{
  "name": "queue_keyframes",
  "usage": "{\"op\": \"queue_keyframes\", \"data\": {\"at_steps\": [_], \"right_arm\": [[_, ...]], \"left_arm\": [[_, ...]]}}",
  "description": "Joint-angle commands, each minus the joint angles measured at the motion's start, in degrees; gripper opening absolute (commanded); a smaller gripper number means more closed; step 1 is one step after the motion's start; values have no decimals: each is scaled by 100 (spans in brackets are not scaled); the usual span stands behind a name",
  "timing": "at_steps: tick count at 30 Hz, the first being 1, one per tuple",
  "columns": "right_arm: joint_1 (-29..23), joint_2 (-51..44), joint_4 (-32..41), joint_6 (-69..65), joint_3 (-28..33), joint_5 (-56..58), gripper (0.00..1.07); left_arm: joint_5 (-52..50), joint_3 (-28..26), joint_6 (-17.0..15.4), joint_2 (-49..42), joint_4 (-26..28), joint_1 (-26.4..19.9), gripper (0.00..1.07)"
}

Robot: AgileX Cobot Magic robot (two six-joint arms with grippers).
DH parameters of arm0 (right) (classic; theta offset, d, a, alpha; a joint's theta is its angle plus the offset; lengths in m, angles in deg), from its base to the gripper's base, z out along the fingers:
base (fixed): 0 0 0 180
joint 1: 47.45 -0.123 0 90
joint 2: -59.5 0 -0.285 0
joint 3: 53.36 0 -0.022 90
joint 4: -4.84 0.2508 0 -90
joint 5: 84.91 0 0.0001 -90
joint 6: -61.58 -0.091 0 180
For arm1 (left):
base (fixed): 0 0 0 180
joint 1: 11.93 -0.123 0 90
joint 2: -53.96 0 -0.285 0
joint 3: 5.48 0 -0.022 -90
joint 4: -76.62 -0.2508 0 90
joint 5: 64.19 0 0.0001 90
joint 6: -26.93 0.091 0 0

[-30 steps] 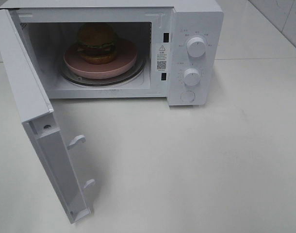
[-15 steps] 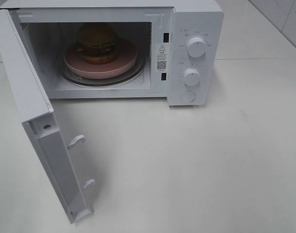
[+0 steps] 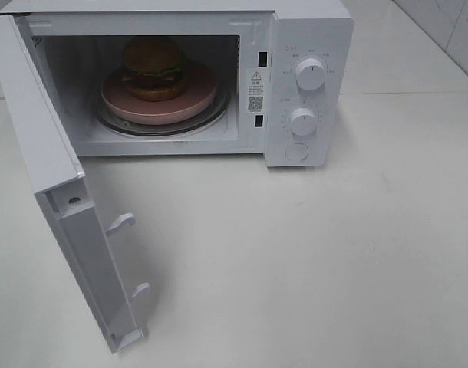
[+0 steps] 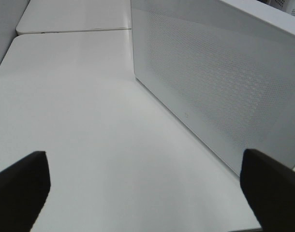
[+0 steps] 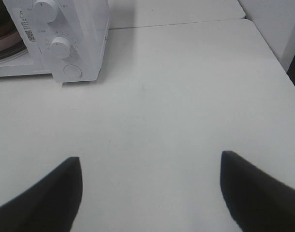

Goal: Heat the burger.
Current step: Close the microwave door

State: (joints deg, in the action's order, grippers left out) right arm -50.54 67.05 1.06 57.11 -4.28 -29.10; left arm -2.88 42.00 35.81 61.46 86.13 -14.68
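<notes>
White worktop (image 3: 334, 253) carries a white microwave oven (image 3: 326, 38), upper left of frame, white door (image 3: 42, 138) open. Brown burger (image 3: 152, 65) on round pink plate (image 3: 199, 96) inside: likely soft, crushable; better held by the rigid plate rim. Robot's left fingers (image 4: 19, 188) and right fingers (image 5: 254, 188) spread, empty.

Wide white matte surface (image 3: 334, 253) here, evenly lit, with only a soft sheen and faint shadows lying on it. A thin seam (image 3: 410, 93) runs across the surface and splits off a second white slab (image 3: 403, 54) at its back. Beyond the surface's far right corner, pale marbled wall tiles (image 3: 449, 27) rise with fine grout lines, and in the left wrist view a plain grey wall (image 4: 3, 29) stands right along the surface's edge.
</notes>
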Motion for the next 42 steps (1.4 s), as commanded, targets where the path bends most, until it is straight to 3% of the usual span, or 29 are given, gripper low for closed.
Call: {"op": "queue_keyframes", "data": {"at_steps": [1, 42], "right_arm": [[29, -149, 11, 17, 17, -69, 76], [29, -149, 11, 17, 17, -69, 76]], "left_arm": [[17, 11, -29, -97, 29, -11, 100], [17, 11, -34, -97, 52, -11, 100]]}}
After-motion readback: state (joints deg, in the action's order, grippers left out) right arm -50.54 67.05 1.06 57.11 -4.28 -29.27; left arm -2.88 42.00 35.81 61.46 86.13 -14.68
